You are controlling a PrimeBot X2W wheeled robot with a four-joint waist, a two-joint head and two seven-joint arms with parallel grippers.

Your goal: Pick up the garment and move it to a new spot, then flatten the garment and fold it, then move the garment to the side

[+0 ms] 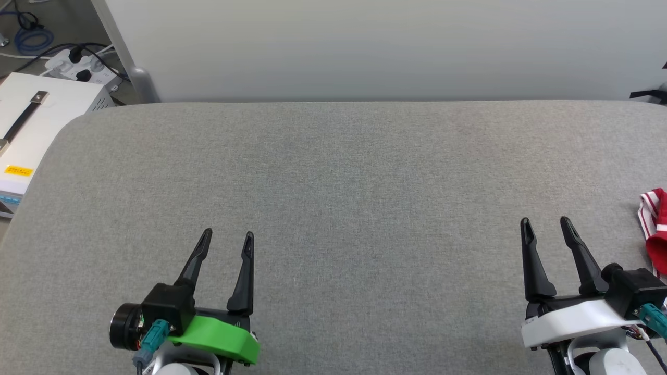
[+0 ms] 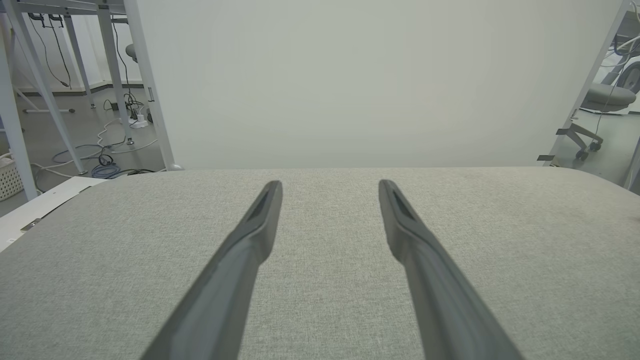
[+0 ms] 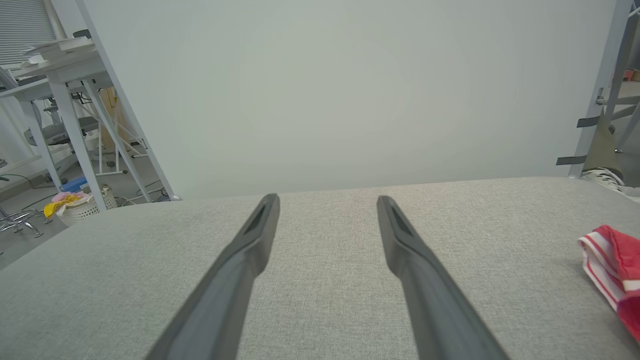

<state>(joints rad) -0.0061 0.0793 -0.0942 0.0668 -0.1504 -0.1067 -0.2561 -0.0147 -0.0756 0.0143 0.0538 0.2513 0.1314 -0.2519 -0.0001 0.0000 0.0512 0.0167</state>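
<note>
The tabletop (image 1: 333,219) is covered with a grey woven fabric and has rounded far corners. Most of it lies bare and flat. Directly behind its far edge stands a plain white panel (image 1: 375,47).

The left gripper (image 1: 229,234) hovers over the near left part of the tabletop, its fingers apart and holding nothing. The right gripper (image 1: 545,221) is over the near right part, its fingers also spread and empty.

The garment (image 1: 657,229) lies on the tabletop at the far right, near the right gripper but not touching it. A red part with a white-and-red striped band is visible; the rest is cut off by the picture's edge.

On the floor beyond the left corner there is a white box (image 1: 36,120), a power strip (image 1: 78,65) and coiled blue cable (image 1: 34,39). The left wrist view shows white desk legs (image 2: 47,100) and an office chair (image 2: 602,97).
</note>
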